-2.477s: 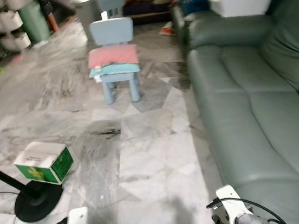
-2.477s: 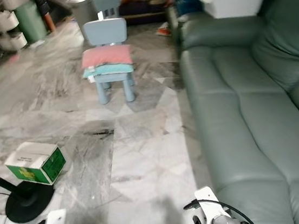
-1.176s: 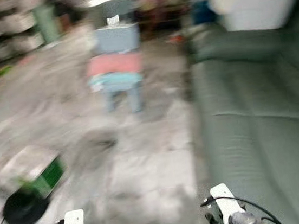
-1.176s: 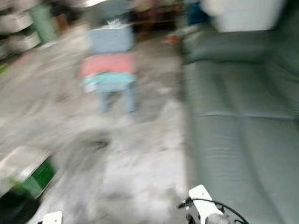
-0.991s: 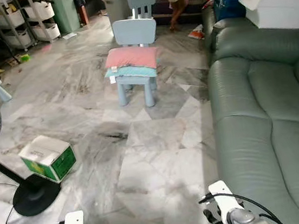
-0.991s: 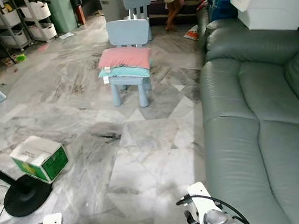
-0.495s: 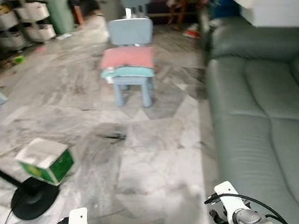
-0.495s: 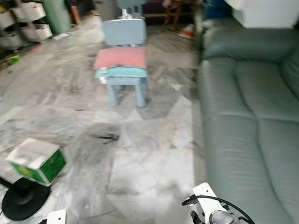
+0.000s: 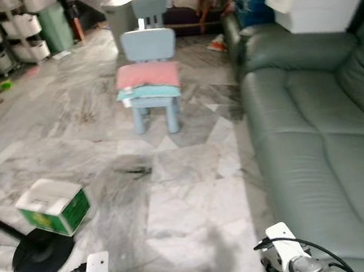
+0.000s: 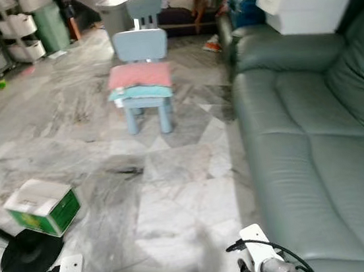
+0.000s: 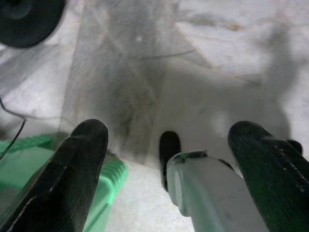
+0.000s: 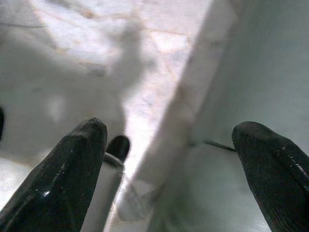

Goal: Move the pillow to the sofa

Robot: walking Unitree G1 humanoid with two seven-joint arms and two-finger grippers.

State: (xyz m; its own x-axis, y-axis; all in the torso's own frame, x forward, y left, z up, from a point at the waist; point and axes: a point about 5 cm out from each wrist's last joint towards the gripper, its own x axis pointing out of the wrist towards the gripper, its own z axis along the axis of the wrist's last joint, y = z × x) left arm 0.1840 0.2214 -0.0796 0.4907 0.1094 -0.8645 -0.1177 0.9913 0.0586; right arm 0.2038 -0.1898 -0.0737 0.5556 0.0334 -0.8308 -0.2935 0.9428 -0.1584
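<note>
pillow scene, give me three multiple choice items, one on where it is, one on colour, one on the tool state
1. Where does the pink pillow lie?
A. on the small blue chair
B. on the green sofa
C. on the floor

2. What colour is the side of the cardboard box by the fan base?
A. red
B. green
C. yellow

3. How are the fingers of the left tool and right tool?
A. both shut on the pillow
B. one open, one shut
C. both open, holding nothing

Key: 1 A, it rests on the chair seat; 2 B, its side is green; 3 C, wide gaps in both wrist views.
</note>
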